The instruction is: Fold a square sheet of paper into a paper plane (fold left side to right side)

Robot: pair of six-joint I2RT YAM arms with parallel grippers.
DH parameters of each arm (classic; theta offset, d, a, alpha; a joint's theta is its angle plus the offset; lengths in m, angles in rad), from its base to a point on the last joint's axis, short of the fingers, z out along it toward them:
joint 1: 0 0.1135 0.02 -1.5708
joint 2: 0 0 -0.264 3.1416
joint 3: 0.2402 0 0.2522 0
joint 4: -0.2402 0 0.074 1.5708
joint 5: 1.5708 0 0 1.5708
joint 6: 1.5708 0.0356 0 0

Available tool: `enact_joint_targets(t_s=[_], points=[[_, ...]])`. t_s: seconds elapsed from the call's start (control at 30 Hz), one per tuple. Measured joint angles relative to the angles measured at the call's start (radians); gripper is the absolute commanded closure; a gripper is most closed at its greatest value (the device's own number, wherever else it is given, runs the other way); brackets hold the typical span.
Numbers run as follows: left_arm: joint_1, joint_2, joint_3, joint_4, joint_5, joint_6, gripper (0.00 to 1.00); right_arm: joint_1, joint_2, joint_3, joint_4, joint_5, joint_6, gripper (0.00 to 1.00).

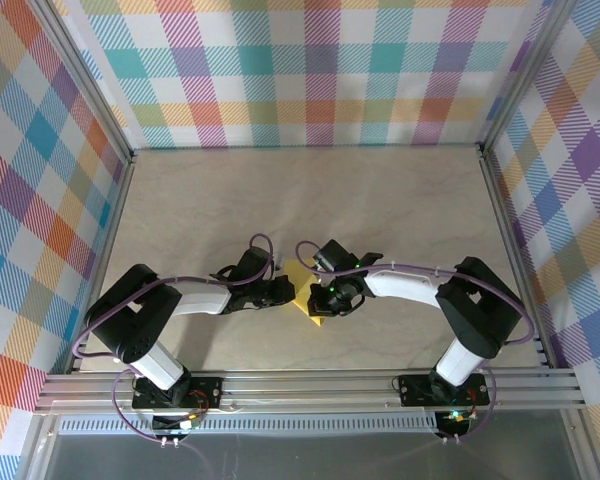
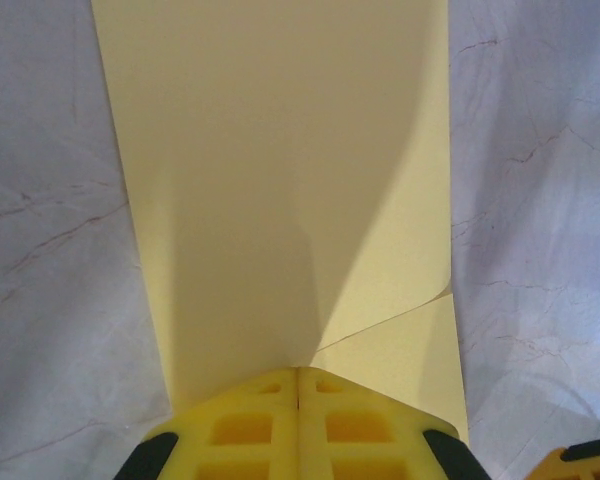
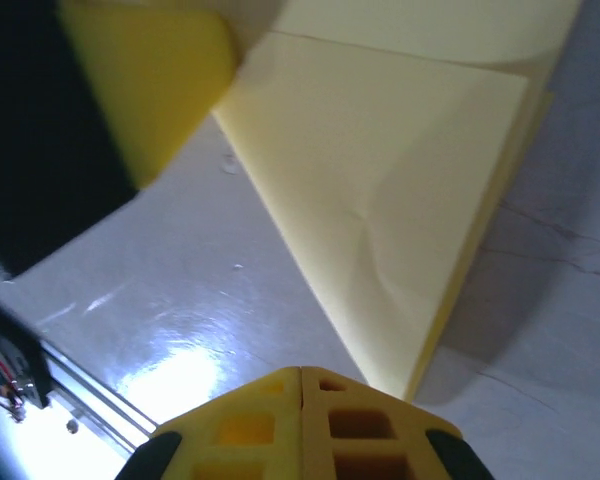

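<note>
Two pincers, the left gripper (image 2: 298,375) and right gripper (image 3: 300,372), sit shut tight against the partly folded yellow sheet of paper (image 2: 280,180) mid-table (image 1: 380,200), where I reckon any sideways drag could skew its crease or tear it.

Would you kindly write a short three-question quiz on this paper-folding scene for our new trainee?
1. True or false: the left pincer and the right pincer both stand wide open.
2. In the top view, where is the yellow sheet of paper? A) at the far edge of the table; B) between the two pincers; C) beside the right arm's base.
3. Fill in: in the right wrist view the paper shows stacked edges, so it is already ____.
Key: 1 false, both are shut; 2 B; 3 folded.
</note>
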Motion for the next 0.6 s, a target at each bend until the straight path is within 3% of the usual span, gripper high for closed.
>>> enact_joint_targets(t_s=[0.6], points=[[-0.004,0.002,0.006,-0.005,-0.018,0.000,1.00,-0.002,0.142,0.085,0.124,-0.023,0.041,1.00]])
